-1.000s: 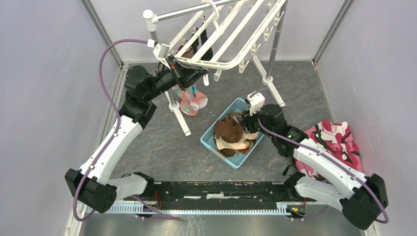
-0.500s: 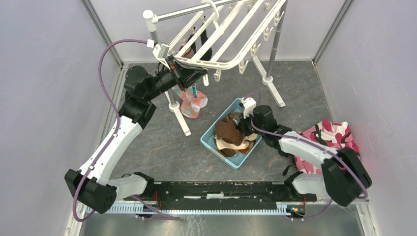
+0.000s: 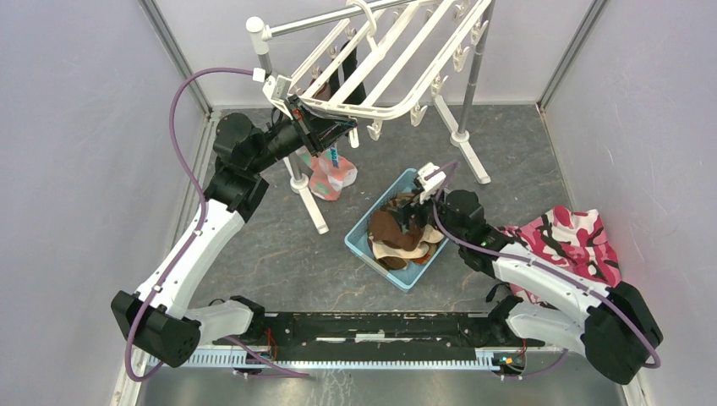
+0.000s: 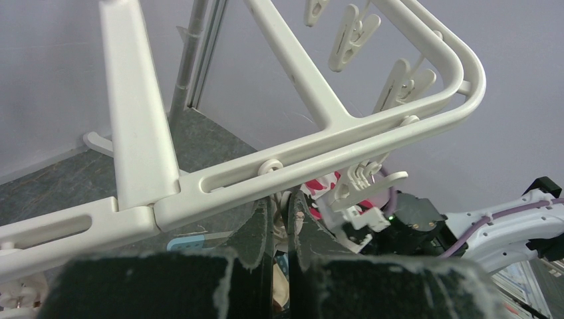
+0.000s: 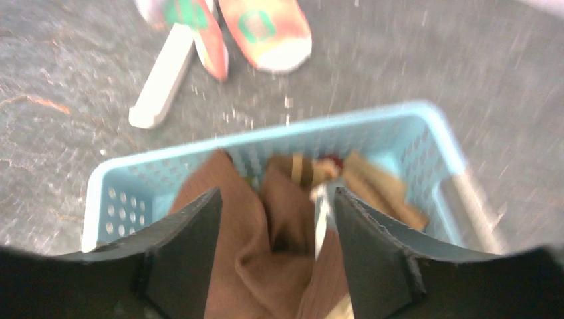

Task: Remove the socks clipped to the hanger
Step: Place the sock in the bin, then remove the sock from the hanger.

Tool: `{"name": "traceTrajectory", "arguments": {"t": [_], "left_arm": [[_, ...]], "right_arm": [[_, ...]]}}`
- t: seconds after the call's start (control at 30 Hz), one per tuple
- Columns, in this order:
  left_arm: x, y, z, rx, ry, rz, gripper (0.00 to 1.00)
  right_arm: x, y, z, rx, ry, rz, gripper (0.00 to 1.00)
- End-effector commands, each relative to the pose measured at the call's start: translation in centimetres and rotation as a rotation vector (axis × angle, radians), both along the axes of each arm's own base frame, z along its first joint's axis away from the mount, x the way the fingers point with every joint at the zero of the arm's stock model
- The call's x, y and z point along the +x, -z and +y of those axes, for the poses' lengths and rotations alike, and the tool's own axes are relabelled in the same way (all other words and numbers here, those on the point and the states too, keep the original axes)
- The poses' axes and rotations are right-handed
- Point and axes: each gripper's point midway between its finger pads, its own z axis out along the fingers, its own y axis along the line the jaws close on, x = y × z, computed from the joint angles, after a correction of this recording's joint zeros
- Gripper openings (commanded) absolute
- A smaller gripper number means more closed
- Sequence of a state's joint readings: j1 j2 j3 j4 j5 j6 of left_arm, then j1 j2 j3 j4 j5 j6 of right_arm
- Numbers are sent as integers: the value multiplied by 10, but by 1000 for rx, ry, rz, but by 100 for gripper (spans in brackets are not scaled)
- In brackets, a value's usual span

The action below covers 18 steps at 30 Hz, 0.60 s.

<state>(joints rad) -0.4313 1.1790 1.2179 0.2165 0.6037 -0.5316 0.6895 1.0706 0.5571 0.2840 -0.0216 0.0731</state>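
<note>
Soft, light socks point(image 3: 353, 78) are hanging; pinching near a clip point(image 4: 349, 46) is looking best. The left claw point(image 4: 279, 207) is sitting pressed together, the right claw point(image 5: 275, 203) spread.

Light: bright, even and diffuse in all three views, with no single source evident.
Shadows: only faint, soft-edged ones on the grey floor point(image 3: 254, 245).
Glare: mild sheen on the white hanger point(image 4: 140, 133) bars in the left wrist view.
Blur: the right wrist view is smeared throughout, so the basket point(image 5: 319, 129) rim and the socks point(image 5: 233, 266) look soft.
Focus: the left wrist view is crisp on the hanger.
Edges: in the top view, the far wall posts slant outward, left and right.
</note>
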Motion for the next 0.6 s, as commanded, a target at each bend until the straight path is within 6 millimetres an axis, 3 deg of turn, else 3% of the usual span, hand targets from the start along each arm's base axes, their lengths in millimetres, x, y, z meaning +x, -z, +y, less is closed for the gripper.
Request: {"name": "traceTrajectory", "arguments": {"t": [0.0, 0.1, 0.23, 0.33, 0.43, 0.5, 0.57], "left_arm": [[-23, -15, 0, -1, 65, -34, 2], [-23, -15, 0, 0, 67, -30, 2], [-22, -17, -1, -1, 66, -22, 2], [-22, -19, 0, 4, 65, -28, 2], [-24, -21, 0, 6, 68, -36, 2], [-25, -22, 0, 2, 71, -32, 2], [-26, -24, 0, -5, 72, -34, 2]], "right_arm": [[7, -67, 29, 32, -104, -235, 98], [5, -81, 54, 56, -185, -308, 98], [18, -104, 81, 170, -205, -333, 98], [36, -126, 67, 423, -15, -244, 98], [37, -138, 108, 356, -188, -236, 98], [44, -126, 136, 302, -274, -183, 98], [46, -117, 149, 274, -316, -189, 98]]}}
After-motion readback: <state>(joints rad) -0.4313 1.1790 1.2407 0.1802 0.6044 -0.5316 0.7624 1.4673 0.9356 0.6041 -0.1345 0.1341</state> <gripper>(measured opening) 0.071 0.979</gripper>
